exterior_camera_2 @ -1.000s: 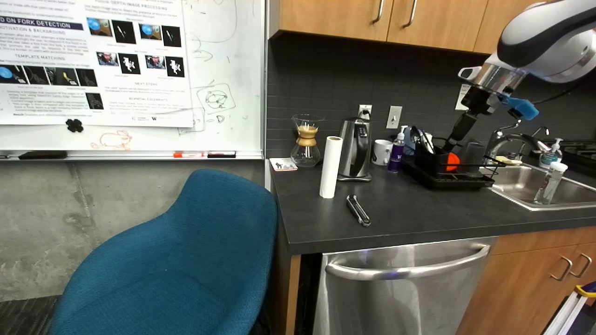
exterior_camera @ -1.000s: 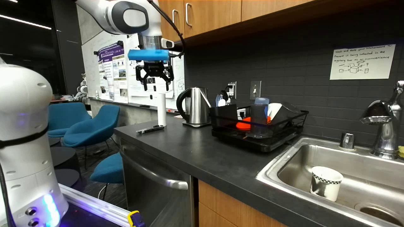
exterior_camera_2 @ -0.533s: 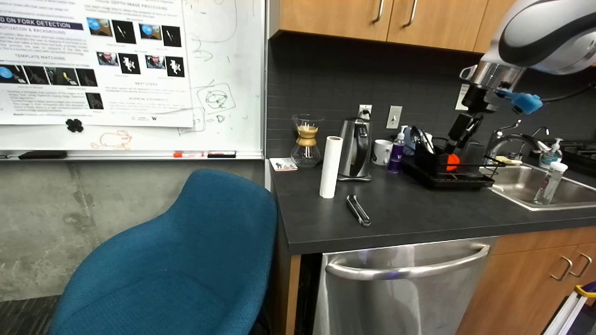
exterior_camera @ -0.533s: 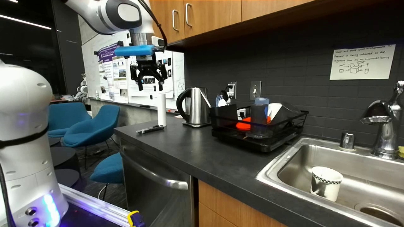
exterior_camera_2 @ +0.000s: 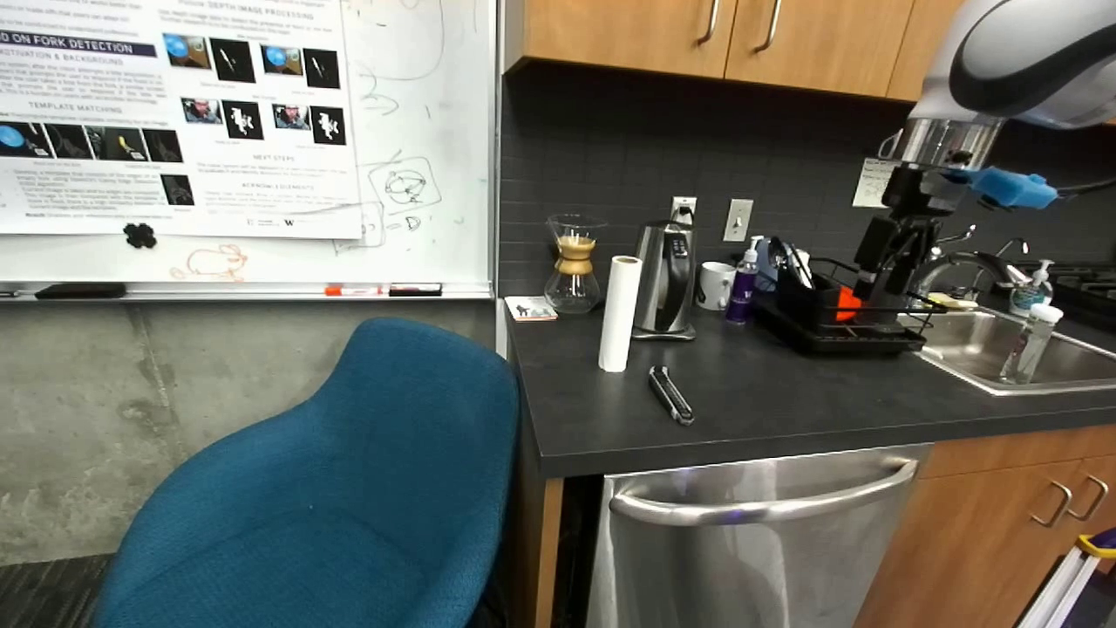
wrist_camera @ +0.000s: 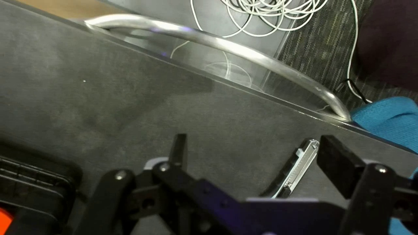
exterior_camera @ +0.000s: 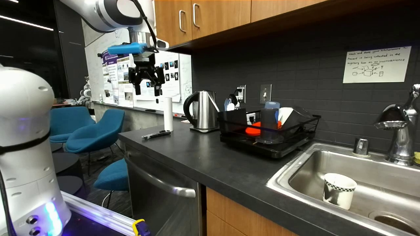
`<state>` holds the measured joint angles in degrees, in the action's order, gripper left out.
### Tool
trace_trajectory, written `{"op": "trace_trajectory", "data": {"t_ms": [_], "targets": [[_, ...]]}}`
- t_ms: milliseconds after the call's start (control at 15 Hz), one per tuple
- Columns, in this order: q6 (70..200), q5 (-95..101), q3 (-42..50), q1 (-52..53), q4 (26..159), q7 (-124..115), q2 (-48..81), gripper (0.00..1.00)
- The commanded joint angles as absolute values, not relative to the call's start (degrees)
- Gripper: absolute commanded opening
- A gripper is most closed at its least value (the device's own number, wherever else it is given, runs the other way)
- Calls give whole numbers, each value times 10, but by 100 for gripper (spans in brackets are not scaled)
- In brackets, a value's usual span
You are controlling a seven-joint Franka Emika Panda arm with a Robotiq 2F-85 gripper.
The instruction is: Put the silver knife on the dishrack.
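Note:
The silver knife (wrist_camera: 297, 168), a box cutter with a black grip, lies on the dark counter. It shows in both exterior views (exterior_camera: 156, 134) (exterior_camera_2: 670, 397), near the white roll. In the wrist view it lies between my finger lines, nearer the right finger, its lower end hidden behind the gripper body. My gripper (wrist_camera: 252, 143) is open and empty. In both exterior views the gripper (exterior_camera: 147, 90) (exterior_camera_2: 881, 286) hangs well above counter height, fingers down. The black dishrack (exterior_camera: 279, 152) holds dishes and a red item; it also shows in an exterior view (exterior_camera_2: 837, 340) and the wrist view (wrist_camera: 36, 176).
A steel kettle (exterior_camera: 206, 113) and an upright white roll (exterior_camera: 168, 114) stand on the counter (exterior_camera: 210, 154). The sink (exterior_camera: 297, 170) with a mug (exterior_camera: 339, 191) lies beyond the rack. A blue chair (exterior_camera_2: 349, 453) stands by the counter end. Wooden cabinets (exterior_camera: 221, 16) hang above.
In an exterior view my open gripper has moved left, away from the kettle. In an exterior view it has swung more upright and slightly right. The knife and rack have not moved.

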<state>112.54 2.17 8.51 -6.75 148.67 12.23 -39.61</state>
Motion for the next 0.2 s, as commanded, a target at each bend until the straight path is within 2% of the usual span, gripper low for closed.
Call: {"op": "trace_trajectory", "data": {"t_ms": [0, 133], "targets": [[1089, 38, 81, -78, 1491, 99, -430, 100], [1075, 33, 85, -76, 1491, 99, -440, 100]]}}
